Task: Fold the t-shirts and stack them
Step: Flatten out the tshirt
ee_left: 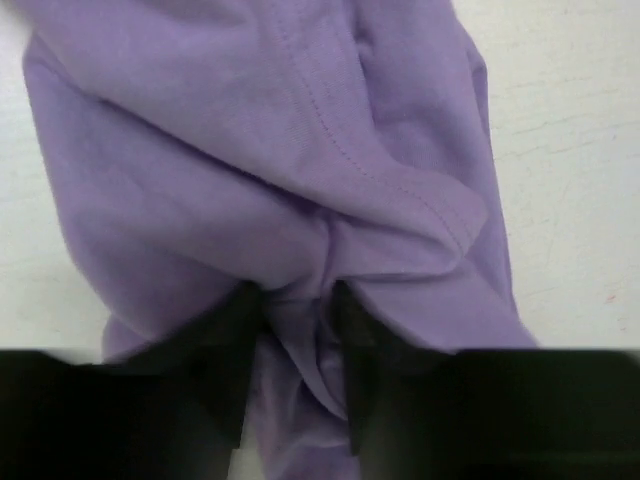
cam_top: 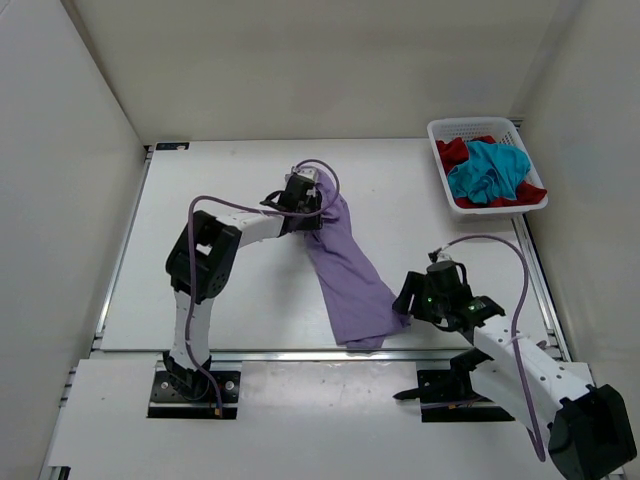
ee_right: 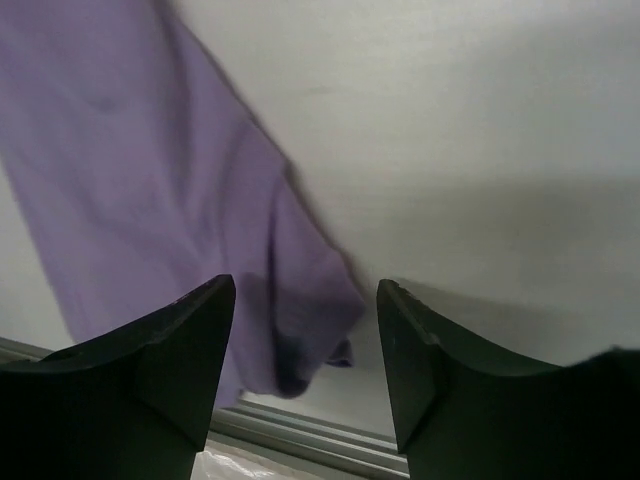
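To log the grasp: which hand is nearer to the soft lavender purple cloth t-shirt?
Left. The left hand grips the lavender t-shirt at its far end; the right hand hangs open beside its near end.

White counter boxed in by plain off-white walls: left, far, right. Metal rail runs along the counter's near edge, more rail down the left and right sides, and a white board sits nearer still. Light is even and diffuse, soft shadows only, no windows in view.
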Robot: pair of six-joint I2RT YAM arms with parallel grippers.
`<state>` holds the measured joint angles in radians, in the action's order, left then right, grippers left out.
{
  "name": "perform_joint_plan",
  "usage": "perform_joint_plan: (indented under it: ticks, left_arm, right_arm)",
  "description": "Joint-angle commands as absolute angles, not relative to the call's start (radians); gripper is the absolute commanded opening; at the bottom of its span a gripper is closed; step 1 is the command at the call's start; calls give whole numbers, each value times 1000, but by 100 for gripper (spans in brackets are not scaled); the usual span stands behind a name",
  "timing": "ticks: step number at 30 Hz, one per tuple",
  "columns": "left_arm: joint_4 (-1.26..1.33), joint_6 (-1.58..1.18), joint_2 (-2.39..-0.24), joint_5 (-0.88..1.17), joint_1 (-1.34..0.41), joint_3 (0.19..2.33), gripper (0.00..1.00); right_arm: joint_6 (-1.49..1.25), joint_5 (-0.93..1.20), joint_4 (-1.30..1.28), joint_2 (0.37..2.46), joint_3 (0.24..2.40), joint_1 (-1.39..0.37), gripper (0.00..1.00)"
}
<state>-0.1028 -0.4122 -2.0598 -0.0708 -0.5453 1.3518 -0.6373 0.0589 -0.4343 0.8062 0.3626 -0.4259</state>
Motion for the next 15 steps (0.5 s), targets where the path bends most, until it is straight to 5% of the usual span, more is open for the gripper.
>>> perform_joint_plan:
  ticks: [1,3,5,6,10,15]
  left_arm:
    - [-121,-422,-2051,-54,-526,1375,27]
    - [-66,-454,-2019,-37,-500,1315,10]
    - [-32,-485,-1982,-28,-485,1275,0]
    - [-19,-492,-1956,-25,-479,1244,0]
    - [24,-518,-1841,-6,-445,1165,0]
    - [54,-570,-1673,67,-397,1048,0]
  right_arm:
    - [-729,40,-419,795,331,-436,58]
    - [-724,72,-396,813,315,-416,57]
    - [-729,139,-341,830,266,-393,43]
    - [-738,165,-290,841,249,-379,27]
    - [-691,71,-241,914,325,-419,8]
    - [-540,5,-222,1078,648,-436,0]
